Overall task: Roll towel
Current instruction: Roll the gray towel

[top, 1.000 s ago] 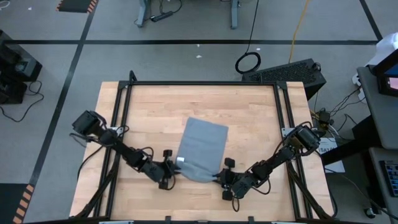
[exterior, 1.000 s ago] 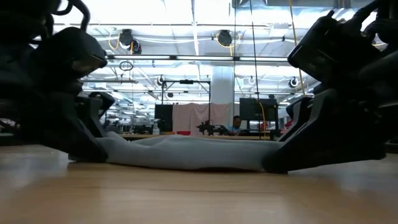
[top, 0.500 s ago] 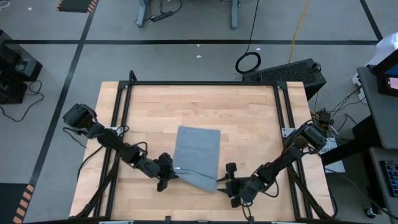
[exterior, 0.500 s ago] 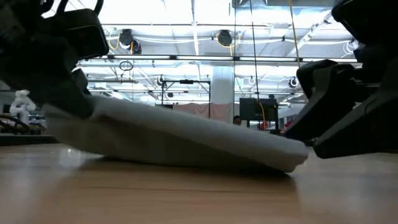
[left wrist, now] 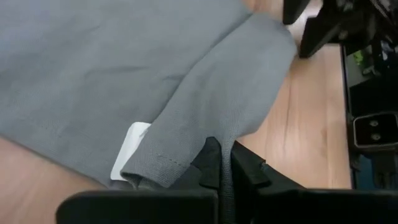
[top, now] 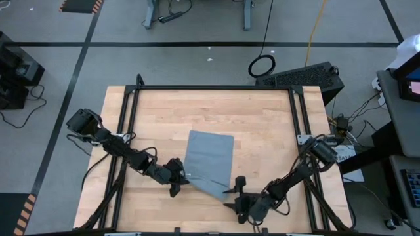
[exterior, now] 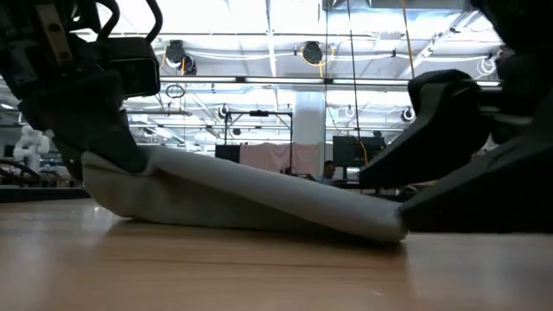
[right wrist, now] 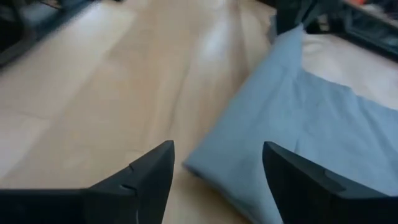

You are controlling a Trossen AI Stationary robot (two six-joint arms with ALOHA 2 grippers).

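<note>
The grey towel [top: 209, 162] lies in the middle of the wooden table, and its white tag [left wrist: 132, 149] shows by its near left corner. My left gripper [top: 182, 181] is shut on that corner. In the low view the towel [exterior: 242, 194] slopes from the lifted left end down to its near right corner [exterior: 389, 229], which rests on the table. My right gripper [top: 231, 195] stands open just short of that corner. Its fingers [right wrist: 149, 177] are on either side of the corner [right wrist: 208, 165] and apart from it. My left gripper pinches the towel's edge [left wrist: 202, 134] at its near left corner, beside the white tag, between its two shut fingers. It comes slanting from the table's left and far side. That corner is lifted off the table and the cloth sags from it, the far part lying flat.
A black frame [top: 210, 87] runs round the tabletop. Bare wood [top: 262, 124] lies to the towel's far side and right. Beyond the far edge are a coiled cable [top: 262, 65] on the floor and a dark case [top: 302, 75].
My left gripper has shut on the towel's near left corner and raised it, drawing the towel a little toward the table's left. My right gripper has opened, let go of the near right corner and backed toward the near edge; that corner has dropped onto the table.
</note>
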